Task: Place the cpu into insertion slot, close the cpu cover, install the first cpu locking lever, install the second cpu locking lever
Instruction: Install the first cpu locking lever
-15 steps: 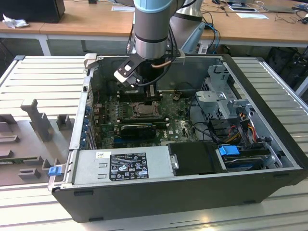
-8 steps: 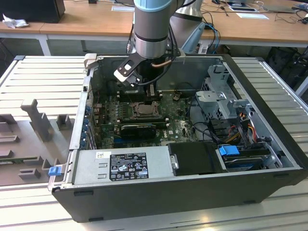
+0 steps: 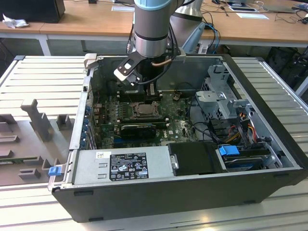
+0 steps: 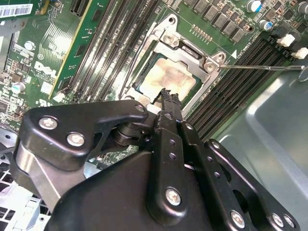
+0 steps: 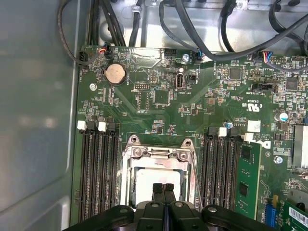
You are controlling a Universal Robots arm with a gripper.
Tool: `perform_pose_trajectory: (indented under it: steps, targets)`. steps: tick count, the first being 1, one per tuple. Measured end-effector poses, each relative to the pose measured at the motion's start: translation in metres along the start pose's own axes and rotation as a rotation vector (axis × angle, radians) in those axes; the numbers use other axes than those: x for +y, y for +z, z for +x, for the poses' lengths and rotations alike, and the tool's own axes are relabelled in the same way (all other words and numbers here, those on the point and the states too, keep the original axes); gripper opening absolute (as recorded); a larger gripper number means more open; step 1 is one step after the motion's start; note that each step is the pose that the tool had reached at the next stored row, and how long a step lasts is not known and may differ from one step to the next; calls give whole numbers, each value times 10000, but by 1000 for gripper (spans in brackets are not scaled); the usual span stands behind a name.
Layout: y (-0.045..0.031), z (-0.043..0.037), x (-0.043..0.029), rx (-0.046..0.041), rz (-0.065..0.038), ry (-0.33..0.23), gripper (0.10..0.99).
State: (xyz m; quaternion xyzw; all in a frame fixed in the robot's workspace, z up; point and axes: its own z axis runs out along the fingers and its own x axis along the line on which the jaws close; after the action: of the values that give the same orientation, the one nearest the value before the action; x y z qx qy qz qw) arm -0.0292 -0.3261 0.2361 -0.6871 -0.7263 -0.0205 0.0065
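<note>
The cpu (image 4: 169, 76) lies in the insertion slot (image 3: 144, 109), its pale metal top showing through the square opening. Over it, the silver cpu cover (image 4: 190, 50) lies flat, framing the chip (image 5: 144, 179) in both wrist views. My gripper (image 5: 162, 188) hangs just above the chip with its black fingers pressed together and nothing between them; its tip (image 4: 168, 95) sits over the chip's edge. A thin metal locking lever (image 4: 260, 67) sticks out from the slot's corner over the memory slots. In the exterior view the arm (image 3: 151, 29) reaches down into the open case.
Long black memory slots (image 5: 98, 168) flank the socket on both sides. A power supply (image 3: 120, 166), a black box (image 3: 195, 158) and a drive cage (image 3: 226, 103) with cables fill the case. Grey case walls (image 5: 33, 120) stand close by. Cables (image 5: 192, 33) run along the board's edge.
</note>
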Motion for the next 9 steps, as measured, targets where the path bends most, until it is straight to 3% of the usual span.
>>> perform_pose_trajectory:
  steps: [9]
  targets:
    - [-18, 0, 3, 1, 3, 1, 106]
